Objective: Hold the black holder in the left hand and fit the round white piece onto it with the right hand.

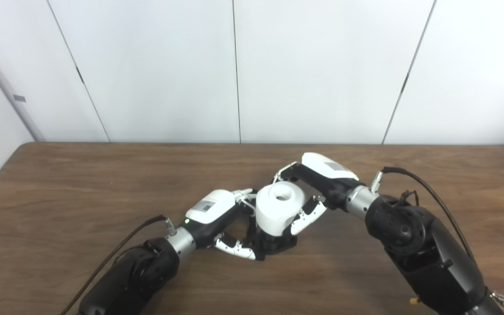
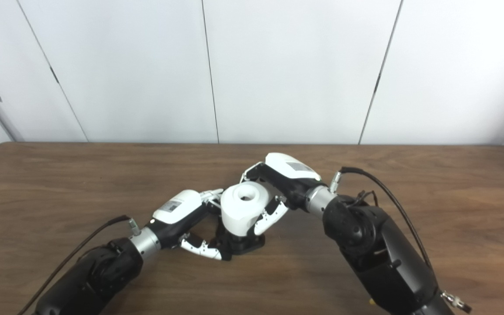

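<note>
The round white piece, a thick ring with a hole in its top, sits over the black holder, whose base rests on the wooden table. My right hand is shut on the white piece, with fingers behind it and the thumb at its front right. My left hand is shut on the black holder from the left, with fingers around its base and post. The holder's post is hidden inside the white piece. In the right eye view the white piece and holder show the same way.
The brown wooden table spreads wide on both sides of the hands. White wall panels stand behind its far edge. Cables run from both wrists.
</note>
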